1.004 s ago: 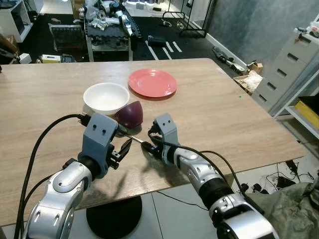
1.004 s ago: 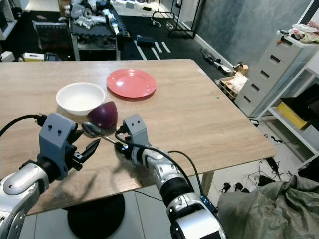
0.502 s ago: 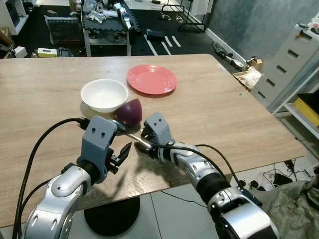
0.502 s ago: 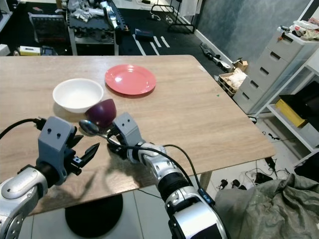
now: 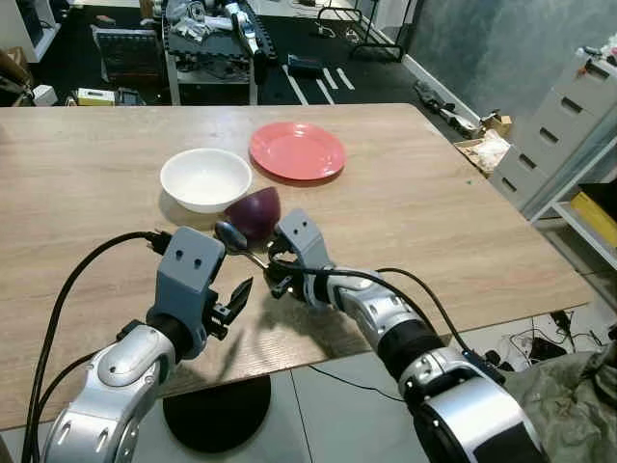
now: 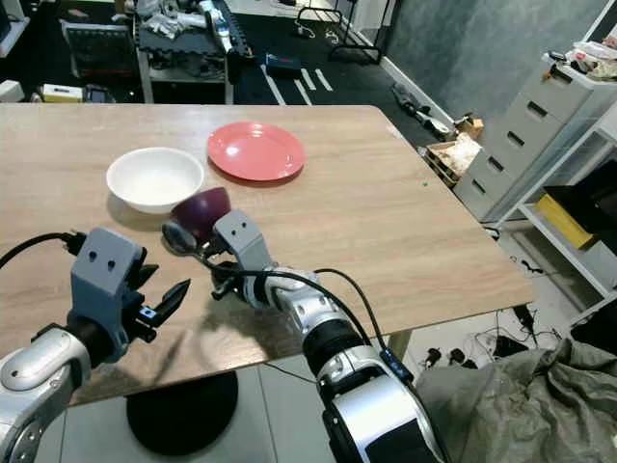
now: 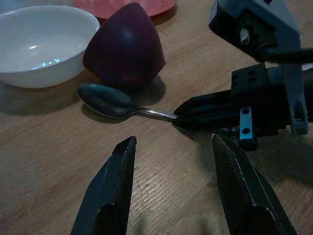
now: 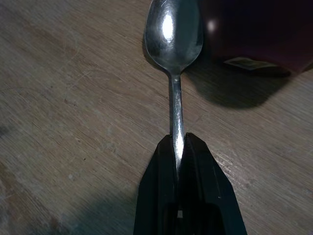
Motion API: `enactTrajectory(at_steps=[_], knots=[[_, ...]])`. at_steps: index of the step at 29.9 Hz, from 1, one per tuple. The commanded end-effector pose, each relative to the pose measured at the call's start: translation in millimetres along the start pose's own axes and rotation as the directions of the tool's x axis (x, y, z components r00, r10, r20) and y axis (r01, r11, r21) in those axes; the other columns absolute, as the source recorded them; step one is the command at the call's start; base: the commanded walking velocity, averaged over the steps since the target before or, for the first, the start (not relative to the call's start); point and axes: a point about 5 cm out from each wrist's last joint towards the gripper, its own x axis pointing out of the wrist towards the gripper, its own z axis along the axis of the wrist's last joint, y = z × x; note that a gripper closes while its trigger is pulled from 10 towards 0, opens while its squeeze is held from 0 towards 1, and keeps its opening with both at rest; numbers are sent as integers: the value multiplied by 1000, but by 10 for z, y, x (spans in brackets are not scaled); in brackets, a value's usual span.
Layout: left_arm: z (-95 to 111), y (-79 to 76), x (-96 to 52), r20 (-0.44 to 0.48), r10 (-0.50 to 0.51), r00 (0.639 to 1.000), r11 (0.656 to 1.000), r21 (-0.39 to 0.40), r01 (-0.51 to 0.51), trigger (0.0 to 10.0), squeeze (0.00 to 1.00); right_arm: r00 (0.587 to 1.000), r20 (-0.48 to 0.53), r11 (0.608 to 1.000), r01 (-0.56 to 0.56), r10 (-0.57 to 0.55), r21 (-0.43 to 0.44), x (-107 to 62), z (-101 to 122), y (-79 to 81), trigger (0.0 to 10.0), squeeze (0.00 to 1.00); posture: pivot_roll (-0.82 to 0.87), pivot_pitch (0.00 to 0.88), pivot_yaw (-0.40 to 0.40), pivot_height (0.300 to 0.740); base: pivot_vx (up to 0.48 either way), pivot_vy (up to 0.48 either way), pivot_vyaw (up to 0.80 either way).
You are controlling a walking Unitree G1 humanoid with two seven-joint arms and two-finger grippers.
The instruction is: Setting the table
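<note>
Overhead, from the head camera: the right gripper [image 5: 273, 277] is clamped on the handle of a metal spoon [image 5: 233, 238], low over the wooden table [image 5: 434, 212]. The spoon's bowl points away from the gripper toward a dark purple cup [image 5: 255, 210] lying tipped on its side, just beyond the spoon's bowl. Beyond the cup sits a white bowl [image 5: 205, 178], touching or nearly touching it; a red plate [image 5: 297, 150] lies farther out, just beside the bowl and apart from the spoon. The left gripper [image 5: 234, 299] hovers near the table's front edge, close beside the right gripper, its fingers spread and holding nothing.

Left wrist view: both black fingers [image 7: 113, 188] stand well apart above bare wood. Ahead of them the spoon [image 7: 107, 102] rests with its bowl by the purple cup [image 7: 125, 46], its handle pinched in the right gripper [image 7: 177, 116]. The white bowl [image 7: 34, 41] sits beside the cup.

Right wrist view: the fingertips [image 8: 171, 147] are closed tight on the spoon [image 8: 173, 39] handle. The spoon's bowl faces up, just beside the cup [image 8: 259, 34], whose shadow falls on the table.
</note>
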Motion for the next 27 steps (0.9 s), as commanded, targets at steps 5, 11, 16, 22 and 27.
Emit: enactTrajectory(at_steps=[5,11,16,22,27], knots=[[-26,-50,-8,-13,-10,1000,1000,-10,10,10000,0,998,-59,985,19,-9,172,-154,-379,-138,0,0,141,125,-83,740,0,0,0],[-43,-38,37,-16,2,1000,1000,-15,-2,10000,0,938,305,969,-213,167,123,-482,68,-37,2157,0,116,112,-66,740,0,0,0],[-28,-25,86,-8,4,1000,1000,-17,-5,10000,0,886,408,959,-273,219,80,-729,226,75,10000,0,102,95,-58,740,0,0,0],[-11,-6,149,7,11,1000,1000,-12,-11,10000,0,857,490,976,-211,157,58,-935,353,92,10000,0,87,71,-51,740,0,0,0],[24,47,206,35,85,996,996,-33,-84,10000,0,844,493,976,156,-210,149,-1018,326,-231,10000,0,73,51,-49,740,0,0,0]])
